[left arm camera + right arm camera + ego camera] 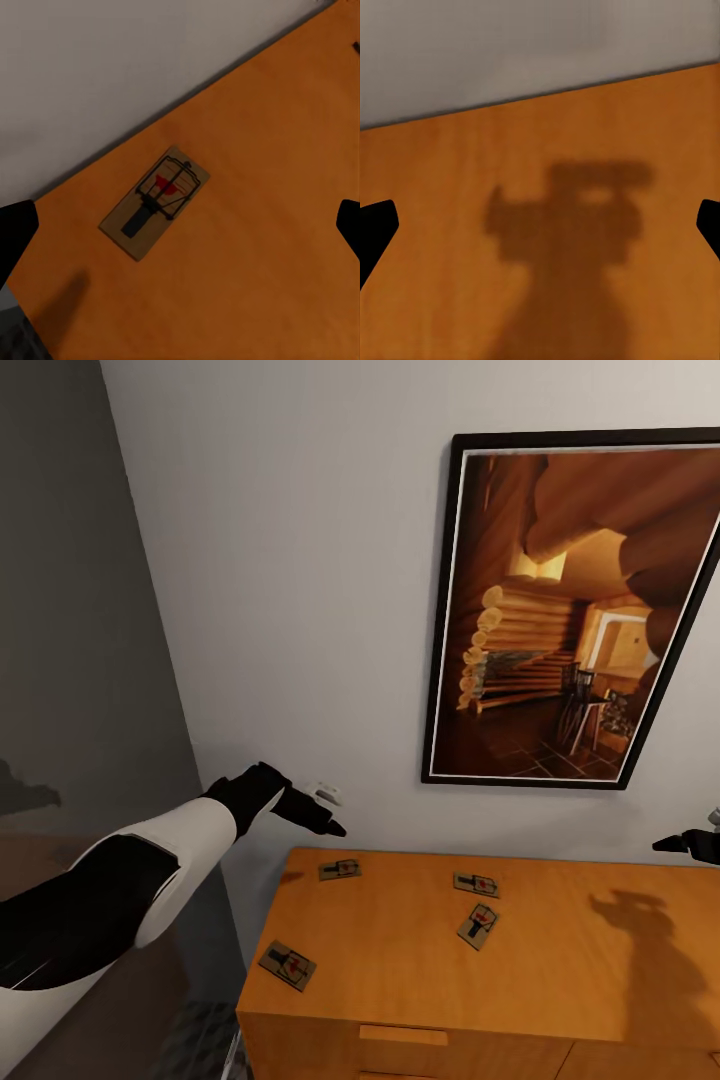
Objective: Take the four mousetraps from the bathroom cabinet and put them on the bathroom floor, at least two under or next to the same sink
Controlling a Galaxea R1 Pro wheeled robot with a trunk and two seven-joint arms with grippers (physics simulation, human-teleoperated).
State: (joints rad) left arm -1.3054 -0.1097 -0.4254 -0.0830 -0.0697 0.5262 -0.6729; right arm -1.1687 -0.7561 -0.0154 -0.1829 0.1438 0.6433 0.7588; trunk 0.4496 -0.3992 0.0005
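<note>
On the cabinet [420, 950] top lie four mousetraps [340, 869]. Left pincer [318, 812] spread, empty, above the 11 o'clock trap. Right pincer [685, 843] spread at 3 o'clock, well apart.

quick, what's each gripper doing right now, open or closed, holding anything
Left gripper: open, empty, above the cabinet's back-left corner near a mousetrap.
Right gripper: open, empty, over bare cabinet top.

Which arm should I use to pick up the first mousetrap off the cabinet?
Left, probably. The left pincer hangs open by the cabinet's back-left corner, with a mousetrap between its fingers in its wrist view. The right pincer faces bare wood.
</note>
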